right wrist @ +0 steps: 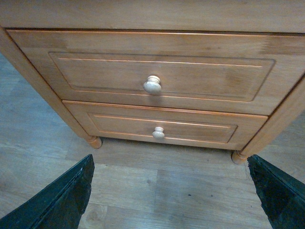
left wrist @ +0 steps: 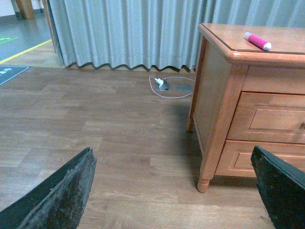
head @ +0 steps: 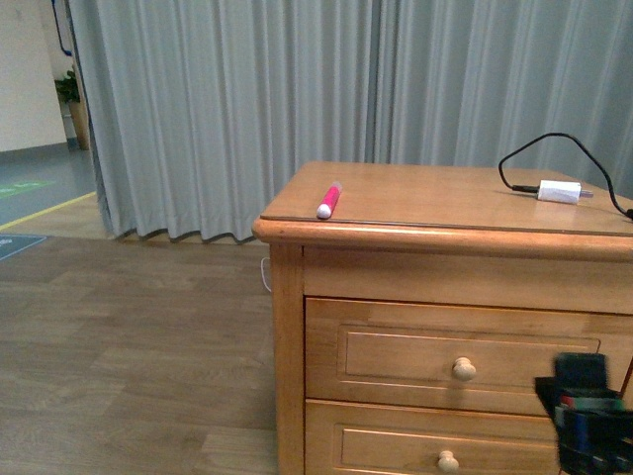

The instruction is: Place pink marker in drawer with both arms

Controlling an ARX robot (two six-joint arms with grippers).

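The pink marker (head: pixel 328 201) lies on the wooden cabinet top (head: pixel 435 193) near its front left corner; it also shows in the left wrist view (left wrist: pixel 257 41). The upper drawer (head: pixel 435 356) is shut, with a round knob (head: pixel 464 369); in the right wrist view the drawer (right wrist: pixel 157 71) and its knob (right wrist: pixel 152 85) face me. My right gripper (right wrist: pixel 174 200) is open and empty, low in front of the drawers; the right arm (head: pixel 588 411) shows at the front view's lower right. My left gripper (left wrist: pixel 176 195) is open and empty above the floor, left of the cabinet.
A second, lower drawer (right wrist: pixel 159 128) with a knob (right wrist: pixel 158 133) is shut. A white plug with a black cable (head: pixel 560 191) lies on the top at the right. Grey curtains (head: pixel 297 89) hang behind. A cable and socket (left wrist: pixel 169 87) lie on the wooden floor.
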